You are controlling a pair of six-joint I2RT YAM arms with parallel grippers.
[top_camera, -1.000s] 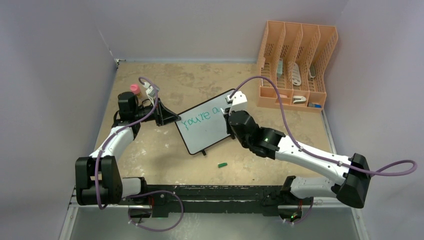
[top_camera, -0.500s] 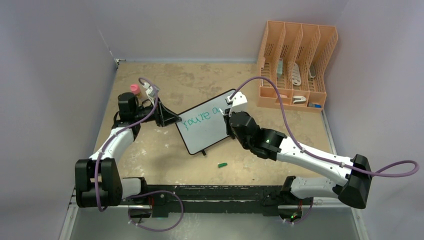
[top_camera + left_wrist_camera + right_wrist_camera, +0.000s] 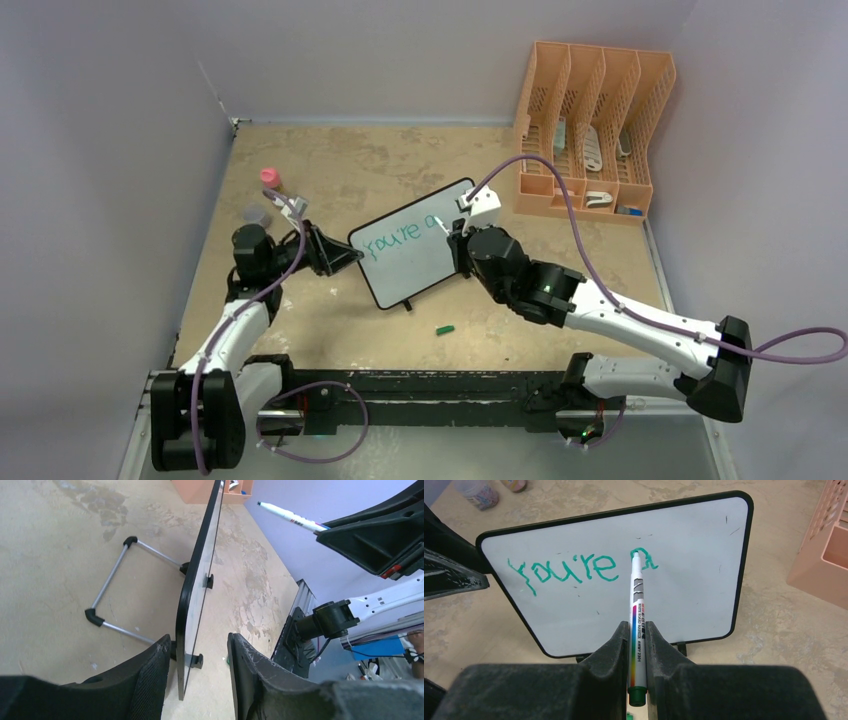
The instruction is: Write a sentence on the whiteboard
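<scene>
Jaws of right gripper tight on marker, of left gripper apart astride whiteboard (orange rack nearby)

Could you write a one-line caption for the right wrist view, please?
The right gripper holds a whiteboard marker, its tip at the green words "you're a" on the whiteboard.

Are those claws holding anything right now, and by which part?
The right gripper clamps the marker near its back end. The left gripper straddles the whiteboard at its edge, jaws apart, not gripping.

Teal-green sentence on white, black-framed whiteboard; orange rack.
</scene>
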